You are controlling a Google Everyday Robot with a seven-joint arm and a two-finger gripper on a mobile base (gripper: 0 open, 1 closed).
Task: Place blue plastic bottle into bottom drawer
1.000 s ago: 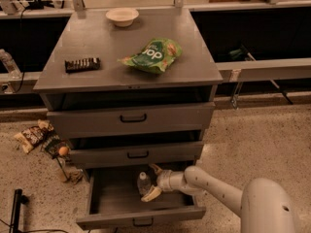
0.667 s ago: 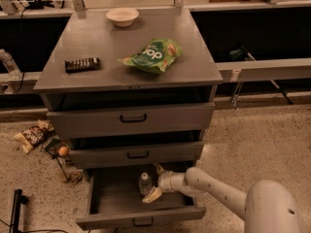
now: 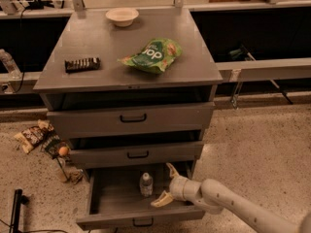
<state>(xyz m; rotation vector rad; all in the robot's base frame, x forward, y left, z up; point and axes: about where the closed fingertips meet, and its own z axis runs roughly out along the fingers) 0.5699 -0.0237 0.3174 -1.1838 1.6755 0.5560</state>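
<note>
The small clear blue plastic bottle [image 3: 146, 184] stands in the deep grey bottom drawer [image 3: 112, 199], low in the frame. The cream end effector [image 3: 162, 185] is just right of it, fingers apart. Back out slowly so nothing bumps it.

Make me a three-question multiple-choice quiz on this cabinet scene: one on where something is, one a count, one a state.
1. Where is the blue plastic bottle?
A in the top drawer
B in the bottom drawer
C on the floor

2. How many items lie on the cabinet top?
A one
B five
C three

3. How is the pincer?
A open, beside the bottle
B shut on the bottle
C out of view

Answers:
1 B, it stands upright inside the pulled-out lowest drawer.
2 C, a bowl, a green snack bag and a dark bar.
3 A, its fingers are spread, with a gap to the bottle.
</note>
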